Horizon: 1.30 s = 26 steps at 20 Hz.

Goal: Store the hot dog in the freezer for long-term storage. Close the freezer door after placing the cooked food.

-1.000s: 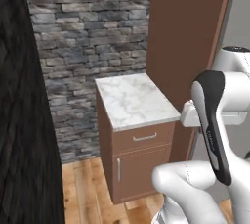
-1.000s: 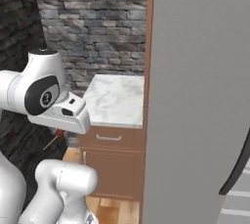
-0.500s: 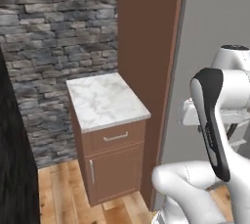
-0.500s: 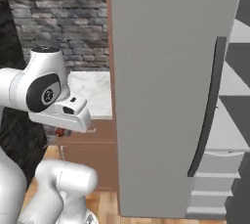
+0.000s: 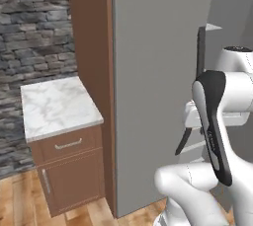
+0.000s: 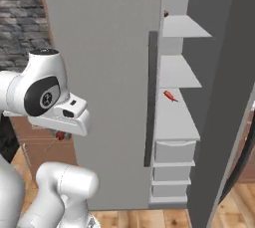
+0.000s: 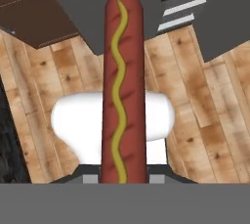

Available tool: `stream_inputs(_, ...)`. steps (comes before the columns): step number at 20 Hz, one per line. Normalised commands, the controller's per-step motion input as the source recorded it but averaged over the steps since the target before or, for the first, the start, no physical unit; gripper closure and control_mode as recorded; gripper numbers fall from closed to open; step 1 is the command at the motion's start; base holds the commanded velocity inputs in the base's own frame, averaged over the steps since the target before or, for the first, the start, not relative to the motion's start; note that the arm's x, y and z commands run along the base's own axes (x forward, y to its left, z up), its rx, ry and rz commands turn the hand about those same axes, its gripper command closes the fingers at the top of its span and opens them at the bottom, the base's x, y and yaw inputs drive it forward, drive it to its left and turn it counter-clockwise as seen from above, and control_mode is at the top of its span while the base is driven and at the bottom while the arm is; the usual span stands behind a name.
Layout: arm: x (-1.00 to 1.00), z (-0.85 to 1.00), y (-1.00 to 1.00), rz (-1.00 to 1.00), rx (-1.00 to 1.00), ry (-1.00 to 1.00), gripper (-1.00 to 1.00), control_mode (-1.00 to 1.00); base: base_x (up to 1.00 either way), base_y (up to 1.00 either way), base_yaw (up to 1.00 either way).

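The end effector grips one hot dog, pointing down at the wooden floor. The freezer stands open: three white shelves, three drawers.

White freezer shelves stand stacked above white drawers. A small red item lies on the third shelf down. A marble-topped cabinet stands beside the fridge on a wooden floor.
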Motion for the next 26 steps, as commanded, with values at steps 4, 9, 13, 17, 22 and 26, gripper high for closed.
stream_inputs(4,0.0,0.0,0.0,0.0,0.0,0.0,1.0,1.0,0.0,-0.93,-0.06)
stream_inputs(9,0.0,0.0,0.0,0.0,0.0,0.0,1.0,1.0,0.0,-0.59,-0.15)
stream_inputs(13,0.0,0.0,0.0,0.0,0.0,0.0,1.0,1.0,0.0,-0.19,-0.26)
stream_inputs(17,0.0,0.0,0.0,0.0,0.0,0.0,1.0,1.0,0.11,-0.18,-0.2)
stream_inputs(22,0.0,0.0,0.0,0.0,0.0,0.0,1.0,1.0,0.36,-0.17,-0.04)
stream_inputs(26,0.0,0.0,0.0,0.0,0.0,0.0,1.0,1.0,0.47,-0.14,0.0)
